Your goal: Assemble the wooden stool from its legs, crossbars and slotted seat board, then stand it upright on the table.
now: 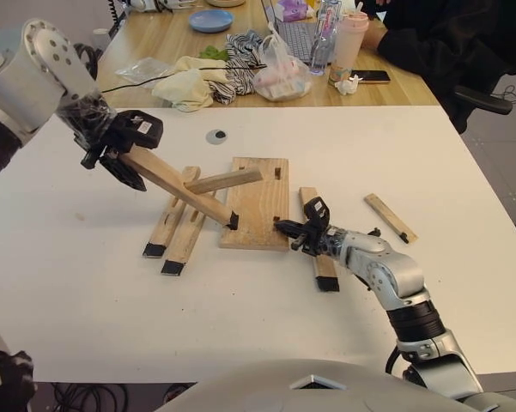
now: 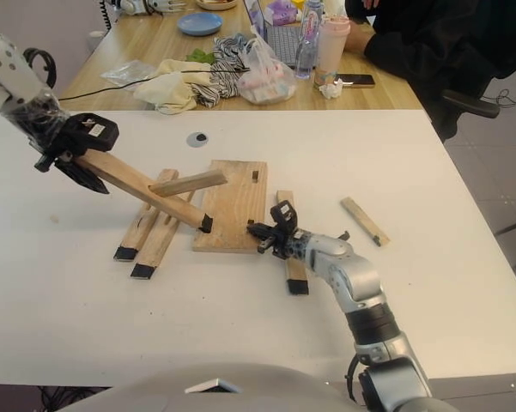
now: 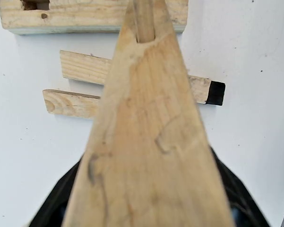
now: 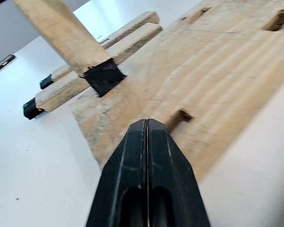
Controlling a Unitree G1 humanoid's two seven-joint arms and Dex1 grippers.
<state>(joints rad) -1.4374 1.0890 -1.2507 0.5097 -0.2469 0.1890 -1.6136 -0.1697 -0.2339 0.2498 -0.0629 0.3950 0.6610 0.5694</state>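
While your left gripper (image 1: 112, 154) is clamped on the upper end of a leg (image 1: 176, 184), that leg slants down to the right, raised off the table (image 1: 86, 292). Its black-capped foot sits at the left edge of the seat board (image 1: 258, 193), toward the near end. A crossbar (image 1: 227, 180) is plugged into the leg partway along and sticks out over the board. The seat board itself lies flat in the middle of the table, slots facing up. Just left of the board, two more legs (image 1: 165, 225) lie side by side on the table, under the slanted leg. Your right gripper (image 1: 282, 227) has its fingers pressed together with nothing between them. Its tips are at the board's near right corner, just beside one of the slots. A fourth leg (image 1: 325, 270) lies along the board's right side, partly under that gripper. A loose crossbar (image 1: 390, 217) lies farther right, well apart from the rest.
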